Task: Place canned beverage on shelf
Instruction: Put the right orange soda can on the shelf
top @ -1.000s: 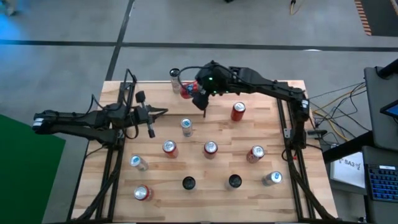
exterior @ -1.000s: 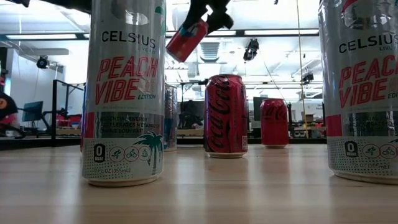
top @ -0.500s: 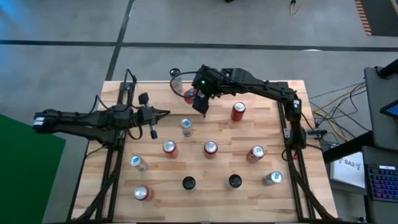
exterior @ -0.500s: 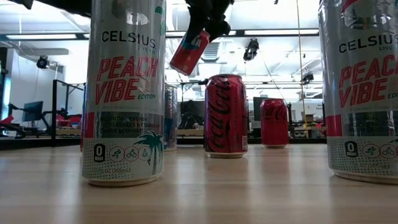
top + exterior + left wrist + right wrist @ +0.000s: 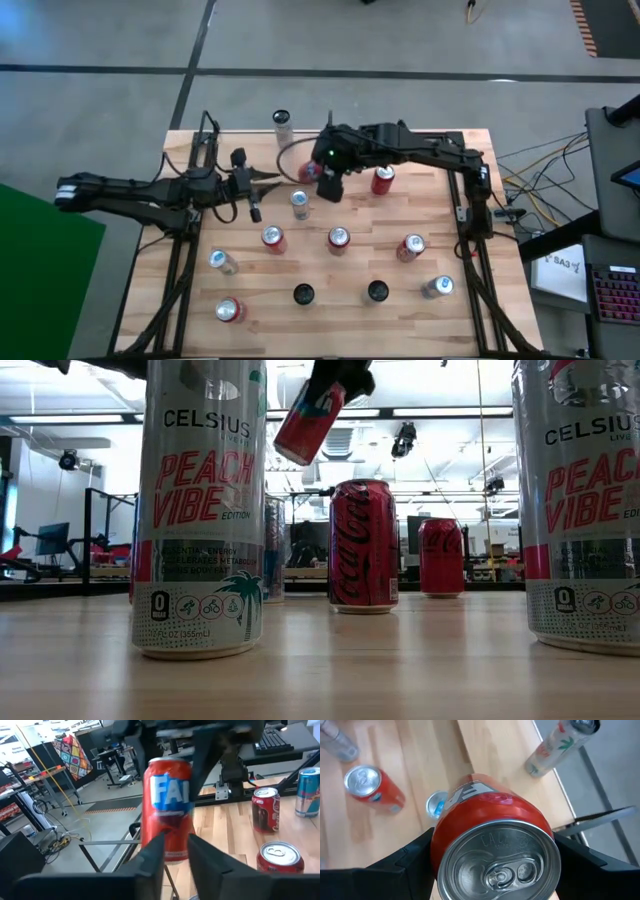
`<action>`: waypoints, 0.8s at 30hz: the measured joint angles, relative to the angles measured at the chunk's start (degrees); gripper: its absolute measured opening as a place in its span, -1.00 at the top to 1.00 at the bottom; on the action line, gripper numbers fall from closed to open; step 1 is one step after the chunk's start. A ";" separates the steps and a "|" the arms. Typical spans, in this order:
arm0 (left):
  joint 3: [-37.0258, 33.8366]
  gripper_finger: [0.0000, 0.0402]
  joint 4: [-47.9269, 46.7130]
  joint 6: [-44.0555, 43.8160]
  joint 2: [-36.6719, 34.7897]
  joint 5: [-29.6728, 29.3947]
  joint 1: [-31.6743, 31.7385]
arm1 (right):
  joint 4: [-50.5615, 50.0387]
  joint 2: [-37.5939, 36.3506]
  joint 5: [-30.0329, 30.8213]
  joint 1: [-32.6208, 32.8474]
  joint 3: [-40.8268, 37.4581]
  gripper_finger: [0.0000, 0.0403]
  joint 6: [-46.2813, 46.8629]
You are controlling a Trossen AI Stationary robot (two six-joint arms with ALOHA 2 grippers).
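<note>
Right gripper (image 5: 322,178): jaws set wide around a red can (image 5: 309,422), which hung tilted in its grasp, clear above the wooden shelf (image 5: 420,215). Left gripper (image 5: 268,178): just beside that can, fingers (image 5: 150,857) parted only narrowly, holding nothing. Other cans, red and silver, stood upright on the board below and around both grippers.

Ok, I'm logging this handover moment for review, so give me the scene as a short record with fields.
held item: red can, tilted, lifted above the table
holder: right gripper, closed on the can's sides near its top
other arm: left gripper, fingers slightly apart, pointed at the red can, not gripping it
surface: wooden table
standing cans: about ten upright on the table, including a Coca-Cola can and a Celsius can
</note>
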 joint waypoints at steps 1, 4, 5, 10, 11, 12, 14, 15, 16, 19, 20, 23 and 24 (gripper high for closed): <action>0.00 0.51 0.92 -0.31 0.85 0.00 0.00 | -0.30 -0.01 1.13 0.69 -0.01 -0.43 0.19; -0.13 0.22 4.92 -0.90 3.94 0.04 0.00 | -0.68 -0.01 4.38 2.57 -0.10 -0.43 0.18; -0.13 0.11 6.23 -1.53 5.14 0.04 0.00 | -0.68 -0.01 4.61 3.00 -0.10 -0.43 0.06; 0.17 -0.39 11.54 -1.85 11.29 0.04 0.00 | -1.93 -0.12 4.36 4.20 -0.10 -0.43 -0.01; 0.68 -0.47 11.86 -1.87 12.46 0.04 0.00 | -2.34 -0.13 4.39 4.23 -0.10 -0.43 0.32; 1.28 -0.54 12.05 -1.75 13.54 0.04 0.00 | -2.64 -0.15 4.41 4.23 -0.10 -0.43 0.65; 2.41 -0.66 12.01 -1.18 15.38 0.04 0.00 | -2.97 -0.23 4.59 4.23 -0.10 -0.43 1.02; 3.03 -0.72 12.08 -0.73 16.34 0.04 0.00 | -3.10 -0.29 4.64 4.22 -0.10 -0.43 1.08; 3.57 -0.75 12.09 -0.29 17.18 0.06 0.00 | -3.27 -0.32 4.69 4.21 -0.10 -0.43 1.09; 4.92 -0.82 12.14 0.63 19.81 0.10 0.17 | -3.52 -0.32 4.51 4.26 -0.10 -0.43 1.12; 5.24 -0.82 12.09 0.65 20.60 0.11 0.25 | -3.53 -0.32 4.43 4.26 -0.10 -0.43 1.14; 6.14 -0.82 13.65 0.65 23.23 0.13 0.76 | -3.73 -0.42 4.39 4.28 -0.10 -0.43 1.24; 6.26 -0.82 14.11 0.66 24.10 0.10 0.87 | -3.75 -0.44 4.39 4.38 -0.10 -0.43 1.26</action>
